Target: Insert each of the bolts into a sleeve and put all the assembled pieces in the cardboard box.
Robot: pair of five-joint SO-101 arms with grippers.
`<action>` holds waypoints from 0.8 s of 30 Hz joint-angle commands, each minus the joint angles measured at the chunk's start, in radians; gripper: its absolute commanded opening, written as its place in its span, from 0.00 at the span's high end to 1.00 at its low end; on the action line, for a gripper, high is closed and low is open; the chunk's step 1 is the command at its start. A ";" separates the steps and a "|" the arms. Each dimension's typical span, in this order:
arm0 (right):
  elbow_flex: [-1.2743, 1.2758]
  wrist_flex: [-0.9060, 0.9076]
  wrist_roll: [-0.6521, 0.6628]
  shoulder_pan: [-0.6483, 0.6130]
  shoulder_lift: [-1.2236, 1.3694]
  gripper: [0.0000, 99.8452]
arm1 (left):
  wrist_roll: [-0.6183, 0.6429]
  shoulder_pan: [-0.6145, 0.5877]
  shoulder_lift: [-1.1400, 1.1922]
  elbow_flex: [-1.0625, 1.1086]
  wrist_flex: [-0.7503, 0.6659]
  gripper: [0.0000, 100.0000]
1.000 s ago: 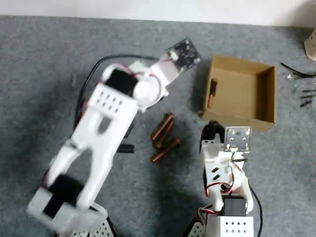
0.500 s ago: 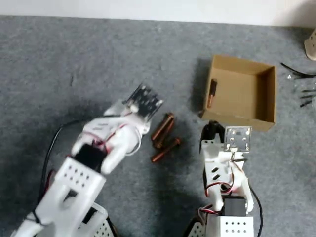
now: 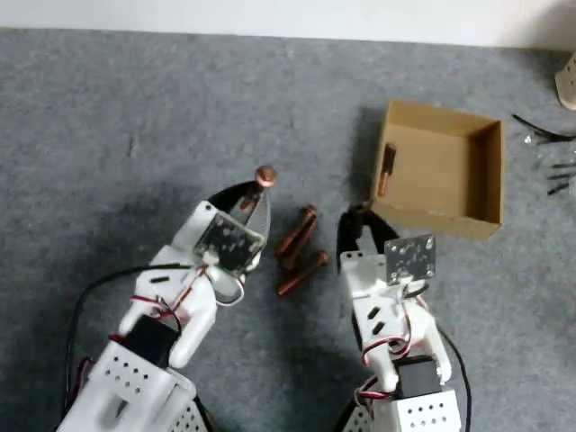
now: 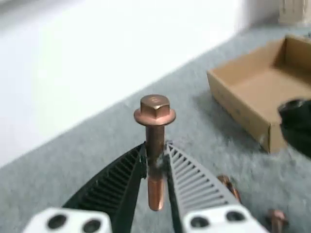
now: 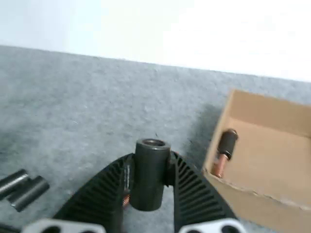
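Observation:
My left gripper is shut on a copper bolt, held upright with its hex head up, left of the loose bolts. My right gripper is shut on a black sleeve, open end up, just in front of the cardboard box's near left corner. One assembled piece lies inside the box by its left wall, also seen in the right wrist view. Loose copper bolts lie on the grey mat between the two grippers. More dark sleeves lie on the mat.
The cardboard box stands at the right of the mat, open at the top. Small dark tools lie at the right edge, beyond the box. A white object sits at the far right corner.
The left arm has swung back from beside the box toward the near side, and its gripper now shows the upright bolt. The right gripper shifted slightly left with the sleeve.

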 commanded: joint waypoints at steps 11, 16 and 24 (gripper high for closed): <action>0.130 -0.085 0.014 -0.130 -0.021 1.00 | 0.103 0.044 -0.403 0.280 -0.410 0.99; 0.130 -0.101 0.014 -0.151 -0.021 1.00 | 0.203 0.099 -0.513 0.274 -0.276 0.99; 0.131 -0.097 0.064 -0.151 -0.021 1.00 | 0.387 0.288 -0.503 0.274 -0.368 0.99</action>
